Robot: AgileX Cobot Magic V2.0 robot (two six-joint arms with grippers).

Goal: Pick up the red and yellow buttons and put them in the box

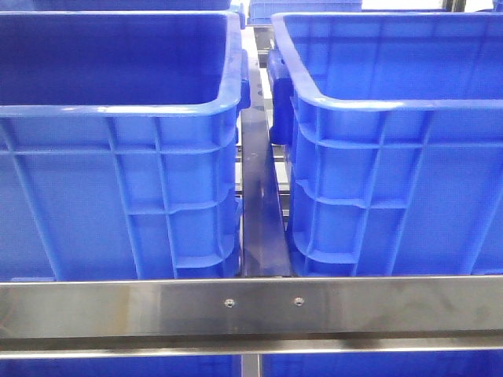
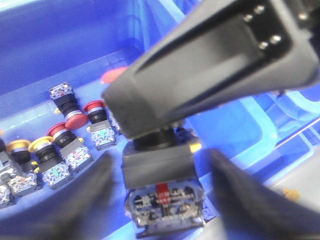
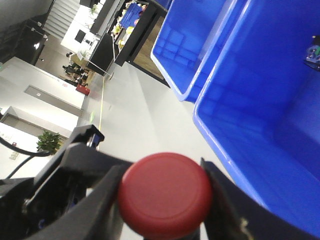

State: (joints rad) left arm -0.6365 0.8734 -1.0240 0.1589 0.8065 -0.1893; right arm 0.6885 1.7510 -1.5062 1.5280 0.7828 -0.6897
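Note:
My right gripper [image 3: 165, 200] is shut on the round cap of a red button [image 3: 165, 195], raised above the floor beside a blue box [image 3: 260, 125]. In the left wrist view that button's black body and contact block [image 2: 162, 200] hang under the right gripper's black housing [image 2: 210, 70]. My left gripper [image 2: 160, 200] is open, its blurred fingers [image 2: 85, 200] standing on either side of the block. Below, several red buttons [image 2: 75, 120] and yellow buttons [image 2: 40, 146] lie on the floor of a blue box [image 2: 60, 45]. Neither gripper shows in the front view.
Two tall blue boxes [image 1: 118, 110] [image 1: 393, 102] fill the front view, with a narrow metal gap [image 1: 259, 204] between them and a steel rail [image 1: 251, 302] across the front. Another blue box [image 3: 195, 45] stands farther off over grey floor [image 3: 135, 110].

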